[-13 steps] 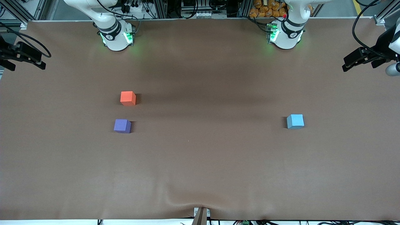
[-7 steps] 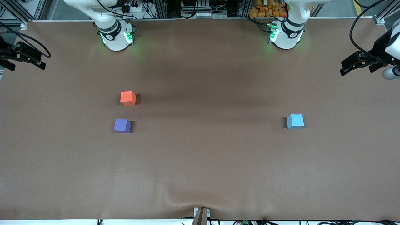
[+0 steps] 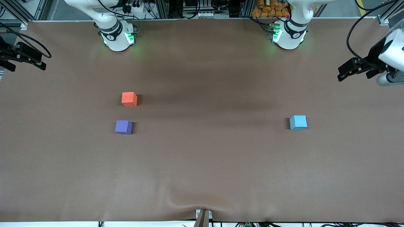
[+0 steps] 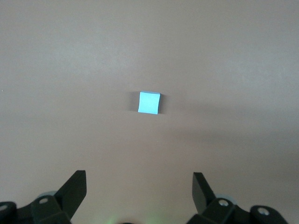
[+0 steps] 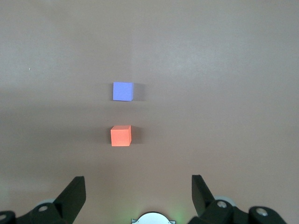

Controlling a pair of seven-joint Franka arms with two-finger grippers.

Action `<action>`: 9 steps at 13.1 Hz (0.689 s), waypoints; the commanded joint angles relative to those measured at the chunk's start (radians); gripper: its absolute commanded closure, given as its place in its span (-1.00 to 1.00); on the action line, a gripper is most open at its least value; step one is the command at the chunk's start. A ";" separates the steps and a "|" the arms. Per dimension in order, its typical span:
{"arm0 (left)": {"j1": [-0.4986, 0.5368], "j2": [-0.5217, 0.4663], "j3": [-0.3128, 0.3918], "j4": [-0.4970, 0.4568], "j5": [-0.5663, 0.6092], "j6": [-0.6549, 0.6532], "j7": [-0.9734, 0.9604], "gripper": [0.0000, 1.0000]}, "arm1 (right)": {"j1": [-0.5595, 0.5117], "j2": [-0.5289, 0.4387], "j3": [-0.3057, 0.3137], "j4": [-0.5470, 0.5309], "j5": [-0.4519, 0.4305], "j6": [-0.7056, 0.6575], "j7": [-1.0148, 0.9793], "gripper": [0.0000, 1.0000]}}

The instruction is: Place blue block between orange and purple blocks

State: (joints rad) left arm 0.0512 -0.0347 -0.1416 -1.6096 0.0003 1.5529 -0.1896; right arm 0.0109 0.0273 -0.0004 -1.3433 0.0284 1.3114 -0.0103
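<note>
Opening of the approach. The blue block (image 3: 298, 122) sits alone on the brown table (image 3: 205, 164), toward the left arm's end. The orange block (image 3: 129, 99) and purple block (image 3: 123, 127) lie toward the right arm's end, well apart from it; the purple one is nearer the front camera, with a bare gap between the two.

The left gripper (image 3: 352, 70) hangs over the table's edge at its own end, fingers spread wide and empty. In its wrist view the blue cube (image 4: 149, 102) lies ahead, centred between the fingertips (image 4: 74, 189). The right gripper (image 3: 26, 58) waits at its end, likewise spread and empty.

To do this step well, I would bring the left gripper squarely over the cube, align the fingers with two flat faces, and descend before closing.

Compared with a second ago, the left gripper has moved inward toward the blue block; the blocks and the right gripper have not moved.
</note>
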 commanded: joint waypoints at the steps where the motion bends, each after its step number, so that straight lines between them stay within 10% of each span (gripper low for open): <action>1: 0.009 -0.014 -0.004 -0.096 -0.019 0.093 0.010 -1.00 | -0.019 0.003 0.005 0.015 0.019 -0.009 -0.011 -1.00; 9: 0.010 0.062 -0.003 -0.343 -0.016 0.427 0.010 -1.00 | -0.017 0.003 0.005 0.015 0.022 -0.011 -0.011 -1.00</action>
State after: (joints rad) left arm 0.0523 0.0178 -0.1416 -1.9042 0.0003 1.9111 -0.1896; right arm 0.0107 0.0274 -0.0012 -1.3434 0.0317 1.3113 -0.0103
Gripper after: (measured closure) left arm 0.000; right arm 0.000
